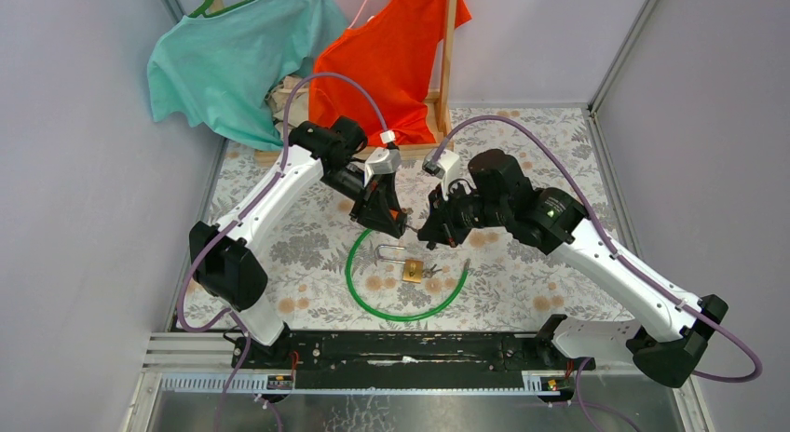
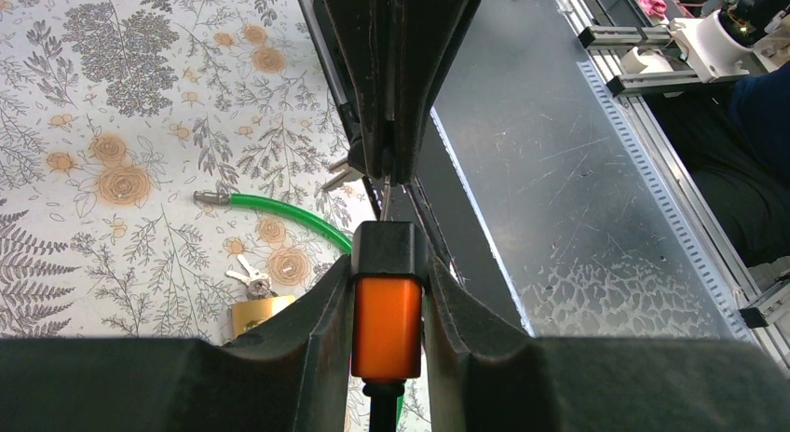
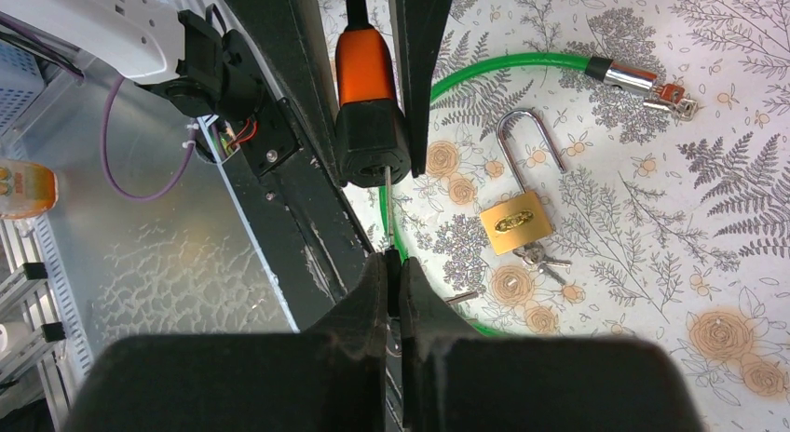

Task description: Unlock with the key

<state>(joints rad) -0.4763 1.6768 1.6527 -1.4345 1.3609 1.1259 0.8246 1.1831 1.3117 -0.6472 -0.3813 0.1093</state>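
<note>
Left claw (image 2: 387, 264) is pinching an orange-and-black plastic lock head (image 3: 368, 97), held in the air up-left of the brass padlock (image 3: 514, 222). Right claw (image 3: 391, 264) is pressed together on a thin metal key (image 3: 388, 209). The key's blade runs straight into the black end of the lock head, so both claws meet just above-left of the padlock. Progress, as a judgement: key looks lined up and at least partly inserted, but the turn and release are not done. No sign of the lock head opening. The green plastic-coated cable (image 3: 503, 64) loops around the padlock on the floral tablecloth (image 3: 727, 218), with its metal cable tip (image 3: 626, 75) lying loose up-right of the padlock. A small bunch of keys (image 3: 542, 258) touches the padlock's lower edge. The padlock shackle looks popped, can't be sure. A teal shirt (image 1: 233, 60) and an orange shirt (image 1: 391, 50) hang far behind the padlock, well clear. Nothing blocks the turn, only tight clearance between the two claws.
</note>
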